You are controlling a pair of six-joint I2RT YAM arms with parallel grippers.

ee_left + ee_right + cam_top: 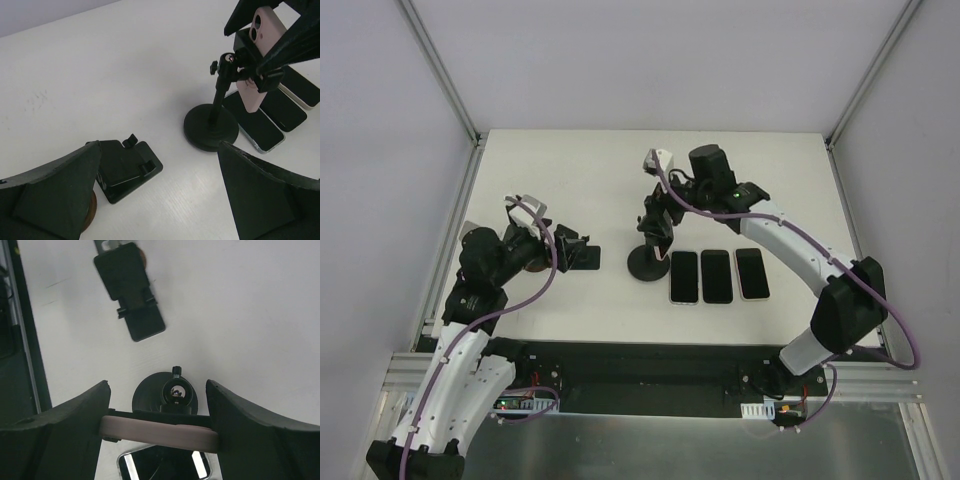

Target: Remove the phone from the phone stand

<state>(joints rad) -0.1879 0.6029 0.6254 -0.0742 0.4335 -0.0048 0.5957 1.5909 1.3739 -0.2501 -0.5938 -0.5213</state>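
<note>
A pink phone (260, 60) sits in the clamp of a black phone stand with a round base (647, 264) and a thin pole (220, 92). My right gripper (159, 432) reaches down over it, with one finger against each long side of the phone (160, 431), shut on it. The phone still rests against the stand's holder bar, above the base (145, 395). My left gripper (157, 195) is open and empty, well above the table to the left of the stand, beside a flat black folding stand (127, 167).
Three phones lie face up side by side (684, 276) (717, 276) (752, 273) just right of the stand base. The folding stand (582, 256) lies left of it, with a small brown round object (91, 210) at its end.
</note>
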